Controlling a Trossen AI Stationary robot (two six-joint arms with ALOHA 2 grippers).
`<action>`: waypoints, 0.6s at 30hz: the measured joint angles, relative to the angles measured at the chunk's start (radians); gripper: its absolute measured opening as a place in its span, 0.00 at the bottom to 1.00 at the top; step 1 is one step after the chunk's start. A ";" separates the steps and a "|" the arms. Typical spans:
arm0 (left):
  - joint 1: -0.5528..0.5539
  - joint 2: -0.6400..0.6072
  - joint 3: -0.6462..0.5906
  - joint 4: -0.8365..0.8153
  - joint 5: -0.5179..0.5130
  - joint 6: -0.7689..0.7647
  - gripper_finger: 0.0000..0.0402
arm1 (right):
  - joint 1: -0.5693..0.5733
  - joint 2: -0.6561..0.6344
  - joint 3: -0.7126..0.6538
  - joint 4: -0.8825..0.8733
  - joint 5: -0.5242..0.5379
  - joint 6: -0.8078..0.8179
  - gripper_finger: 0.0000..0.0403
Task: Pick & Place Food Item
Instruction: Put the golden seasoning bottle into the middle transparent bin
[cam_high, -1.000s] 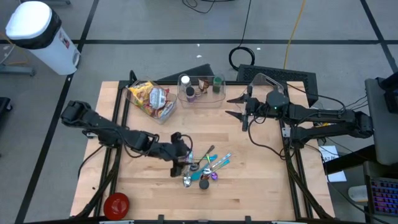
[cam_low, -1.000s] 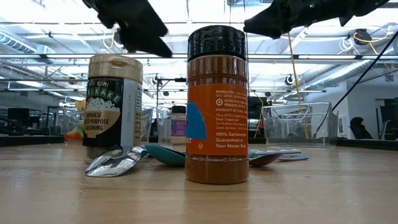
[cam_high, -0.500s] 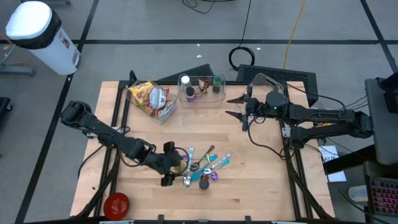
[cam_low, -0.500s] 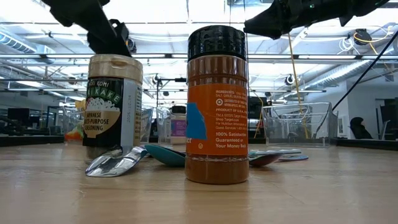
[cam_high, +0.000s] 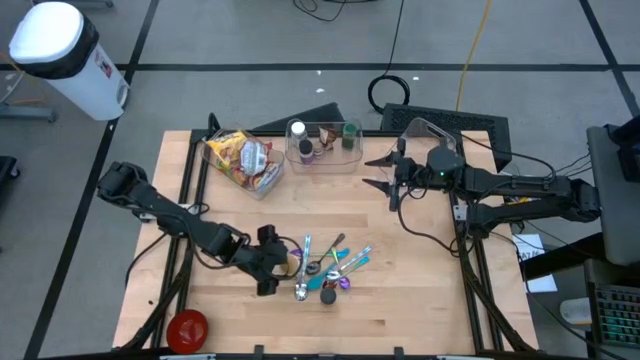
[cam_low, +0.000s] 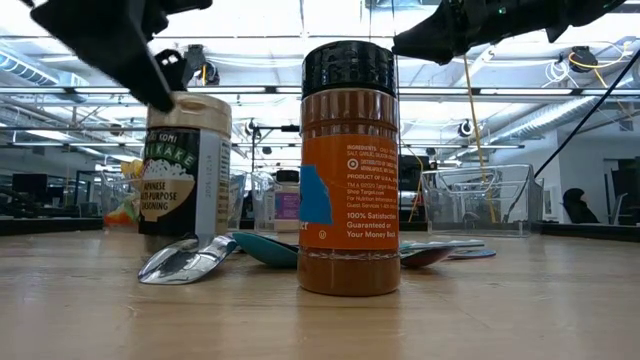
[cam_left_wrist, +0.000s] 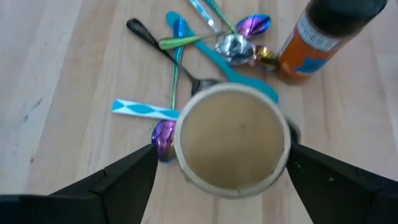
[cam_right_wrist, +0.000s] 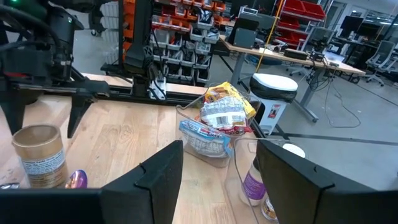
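Left hand (cam_high: 266, 261) sits low over the front-centre of the light wooden tabletop (cam_high: 400, 290). Its two dark fingers (cam_left_wrist: 124, 177) are spread wide, one on either side of a tan-lidded cylindrical seasoning jar (cam_left_wrist: 231, 138); in the left wrist view a clear gap shows between the left finger and the jar, so nothing is gripped. In the low view the jar (cam_low: 183, 165) stands upright on the tabletop with the hand's dark finger reaching down past the left edge of its lid.

Just beside the jar, an orange spice bottle with a black cap (cam_low: 349, 168) stands upright. A scatter of coloured and metallic spoons (cam_high: 335, 268) lies flat around both containers, touching or overlapping one another.

Right hand (cam_high: 381, 172) hangs at the rear right of the tabletop, well apart from the jar, fingers parted to a moderate width and carrying nothing.

At the rear of the tabletop, a clear plastic bin holding snack packets (cam_high: 241, 160) lies tilted, and a second clear bin holding small bottles (cam_high: 322, 143) sits just beside it. A red round lid (cam_high: 187, 326) rests at the front left corner.
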 joint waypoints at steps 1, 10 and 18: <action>0.000 0.000 -0.007 0.001 0.000 0.000 0.89 | 0.000 0.000 0.000 0.000 0.000 0.000 0.49; 0.000 0.000 -0.134 0.217 0.000 0.110 0.89 | 0.000 0.000 0.000 0.000 0.000 0.000 0.49; 0.012 0.001 -0.239 0.399 -0.051 0.126 0.89 | 0.000 0.000 0.000 0.000 0.000 0.001 0.49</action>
